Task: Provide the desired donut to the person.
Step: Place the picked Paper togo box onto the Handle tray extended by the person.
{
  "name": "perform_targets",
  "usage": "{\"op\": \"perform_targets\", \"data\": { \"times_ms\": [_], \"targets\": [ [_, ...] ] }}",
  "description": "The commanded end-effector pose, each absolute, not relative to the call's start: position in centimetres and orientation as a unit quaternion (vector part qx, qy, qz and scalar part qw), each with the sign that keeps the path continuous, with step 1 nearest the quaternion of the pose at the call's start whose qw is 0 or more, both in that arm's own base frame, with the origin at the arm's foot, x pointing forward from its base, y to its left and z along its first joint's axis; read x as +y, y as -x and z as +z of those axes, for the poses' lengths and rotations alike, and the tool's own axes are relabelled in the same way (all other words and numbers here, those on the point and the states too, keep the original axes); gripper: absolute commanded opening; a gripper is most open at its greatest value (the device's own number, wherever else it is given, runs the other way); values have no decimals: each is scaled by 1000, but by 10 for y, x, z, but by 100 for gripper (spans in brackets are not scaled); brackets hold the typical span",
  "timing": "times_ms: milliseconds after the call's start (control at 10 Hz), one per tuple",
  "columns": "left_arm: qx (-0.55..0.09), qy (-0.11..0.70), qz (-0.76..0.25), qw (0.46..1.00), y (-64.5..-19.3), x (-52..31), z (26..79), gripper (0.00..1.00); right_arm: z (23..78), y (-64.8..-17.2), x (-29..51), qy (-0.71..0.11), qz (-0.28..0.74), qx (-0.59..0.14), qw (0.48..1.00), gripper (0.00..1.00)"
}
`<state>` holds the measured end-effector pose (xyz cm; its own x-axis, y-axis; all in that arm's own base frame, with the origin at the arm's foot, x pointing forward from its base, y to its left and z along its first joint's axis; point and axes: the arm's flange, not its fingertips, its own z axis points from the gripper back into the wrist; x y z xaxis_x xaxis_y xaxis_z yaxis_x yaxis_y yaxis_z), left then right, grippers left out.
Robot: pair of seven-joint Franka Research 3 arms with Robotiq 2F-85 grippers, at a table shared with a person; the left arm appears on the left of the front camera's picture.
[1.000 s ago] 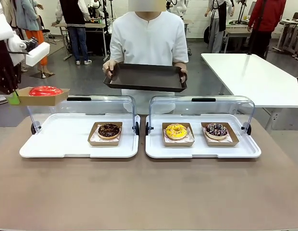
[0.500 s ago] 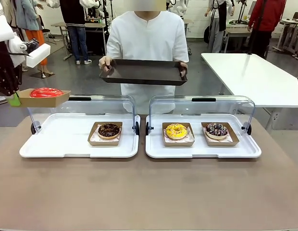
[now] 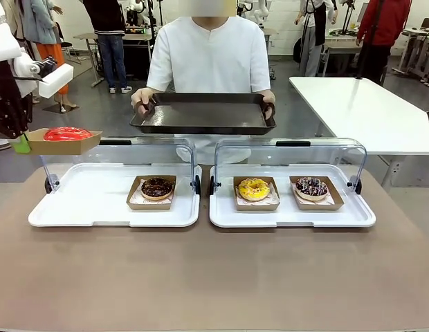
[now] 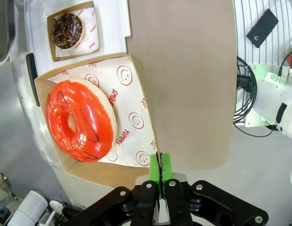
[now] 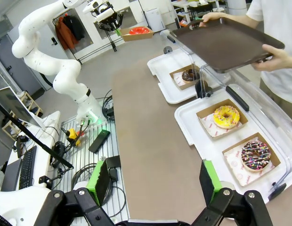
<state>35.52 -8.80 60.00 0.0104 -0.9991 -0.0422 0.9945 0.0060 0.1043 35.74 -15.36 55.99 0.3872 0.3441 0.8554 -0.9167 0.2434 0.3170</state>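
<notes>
Red donut (image 4: 80, 120), "YUMMY" liner (image 4: 134, 117), cardboard tray (image 4: 96, 175)

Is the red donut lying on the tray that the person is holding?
No, the tray held by the person is bare; the red donut sits in its cardboard box, pinched by the left hand.

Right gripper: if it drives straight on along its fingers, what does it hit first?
Probably the bare brown tabletop, beside the white tray with the yellow donut. The right gripper is open, nothing between its fingers; depth is unclear.
</notes>
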Motion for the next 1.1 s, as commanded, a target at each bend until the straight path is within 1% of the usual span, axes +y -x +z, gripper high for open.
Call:
{"op": "perform_targets", "data": {
  "times_ms": [0,700,800,1000],
  "targets": [
    [-20,-57,-700,711,-353,-87,600,0,560,-358,-153,-432,442,-340,709,100],
    [-22,-52,-703,709,-355,-88,600,1,560,-358,-153,-432,442,-340,709,100],
    [-31,-67,-714,696,-337,-99,624,1,560,-358,-153,-432,442,-340,709,100],
    [-38,-90,-727,680,-331,-120,660,1,560,-358,-153,-432,442,-340,709,100]
  ]
}}
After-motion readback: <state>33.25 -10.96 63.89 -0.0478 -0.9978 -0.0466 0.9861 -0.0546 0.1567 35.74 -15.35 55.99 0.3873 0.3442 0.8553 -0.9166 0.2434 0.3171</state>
